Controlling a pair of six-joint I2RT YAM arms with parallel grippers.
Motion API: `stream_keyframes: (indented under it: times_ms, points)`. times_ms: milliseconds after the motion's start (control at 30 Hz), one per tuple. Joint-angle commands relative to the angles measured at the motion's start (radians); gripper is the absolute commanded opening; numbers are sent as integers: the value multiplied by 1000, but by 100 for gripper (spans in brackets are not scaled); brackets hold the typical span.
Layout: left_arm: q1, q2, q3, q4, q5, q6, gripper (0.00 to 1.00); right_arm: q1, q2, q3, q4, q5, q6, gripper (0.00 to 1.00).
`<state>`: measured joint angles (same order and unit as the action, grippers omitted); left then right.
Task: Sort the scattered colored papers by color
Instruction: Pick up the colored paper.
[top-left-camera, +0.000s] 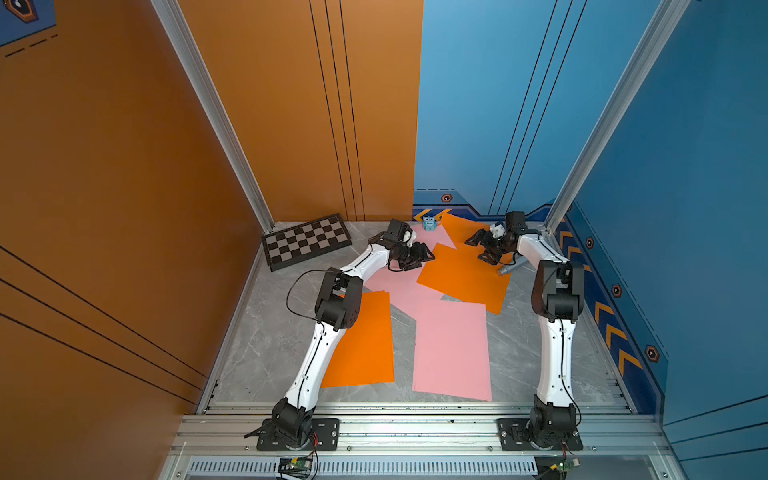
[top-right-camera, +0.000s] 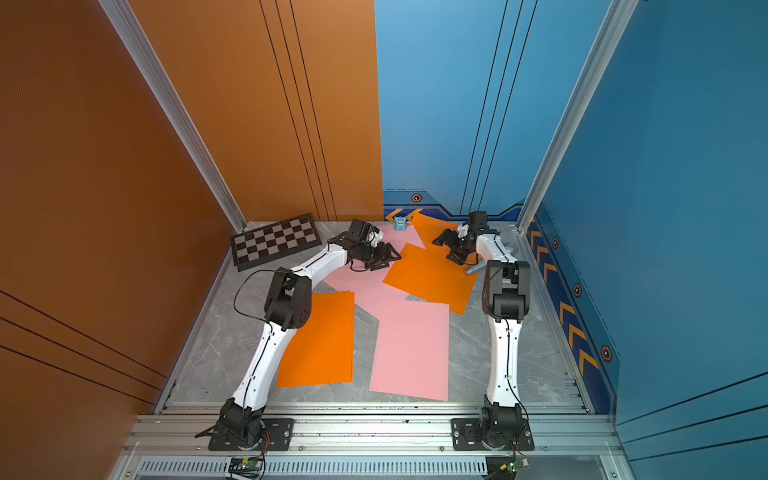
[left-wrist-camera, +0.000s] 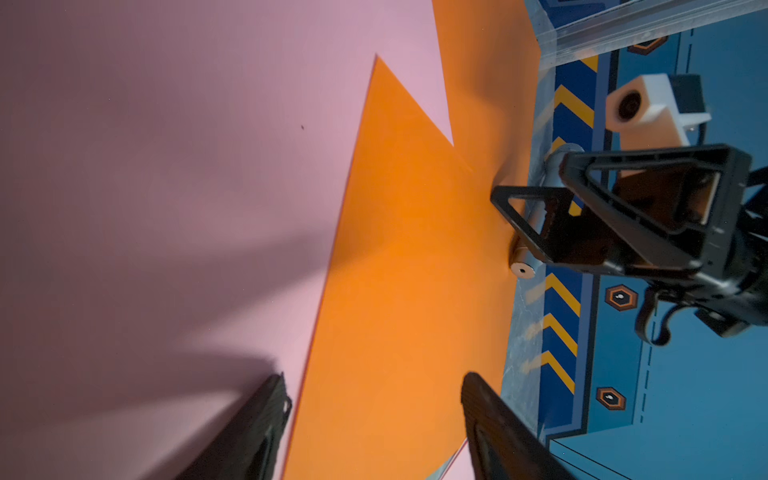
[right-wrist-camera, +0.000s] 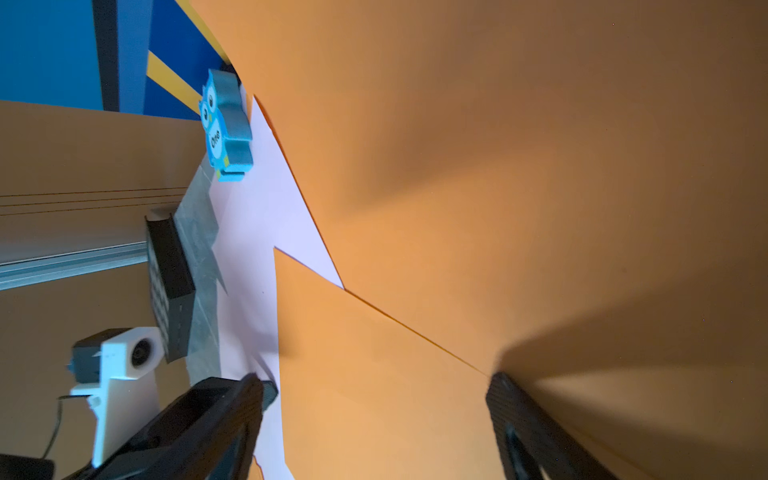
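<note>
Papers (top-left-camera: 451, 349), orange and pink, lie overlapping on the worktop (top-left-camera: 266, 345) right of the chessboard (top-left-camera: 307, 241). We see an owl toy (top-left-camera: 429, 223) and a grey cylinder (top-left-camera: 508, 270) at their edges. The left gripper (top-left-camera: 428, 254) and right gripper (top-left-camera: 478, 250) gape, empty.

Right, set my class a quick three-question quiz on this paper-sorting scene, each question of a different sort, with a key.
1. True or false: the chessboard lies on top of a pink paper.
2. Which colour is the paper lying partly under the left arm? A) orange B) pink C) blue
3. Fill in: the left gripper and the right gripper both have jaws standing ___, holding nothing.
Key: 1 false, it lies on the bare table in the far corner; 2 A; 3 open.
</note>
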<state>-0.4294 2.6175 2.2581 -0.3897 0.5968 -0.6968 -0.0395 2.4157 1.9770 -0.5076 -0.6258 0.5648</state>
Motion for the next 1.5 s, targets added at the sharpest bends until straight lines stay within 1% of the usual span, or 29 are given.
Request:
stream_keyframes:
  times_ms: [0,200,300,400,500,667,833,967,1167,1467]
  points:
    - [-5,33,22,-23,-47,8,70,16,-136,-115,-60,140,-56,89]
    - [-3,41,23,-23,-38,0,71,5,-409,-456,33,288,-60,90]
    - [-3,42,23,-23,-31,-1,71,-16,-515,-607,73,317,-29,91]
    - [-4,41,29,-23,-20,-1,71,-24,-576,-708,84,323,-25,91]
    - [-6,44,38,-23,-6,-5,71,-34,-587,-767,84,329,-32,92]
    - [-10,39,37,-23,17,-6,71,-49,-574,-810,90,339,-37,96]
    - [-19,32,23,-22,45,-10,72,-50,-541,-814,92,345,-45,97]
    - [-24,36,22,-46,49,-7,72,-42,-496,-828,118,296,-43,97]
    - [-31,52,21,-78,53,-7,73,-7,-444,-852,226,181,0,97]
    - [-27,53,20,-83,94,-22,76,38,-399,-802,273,72,29,98]
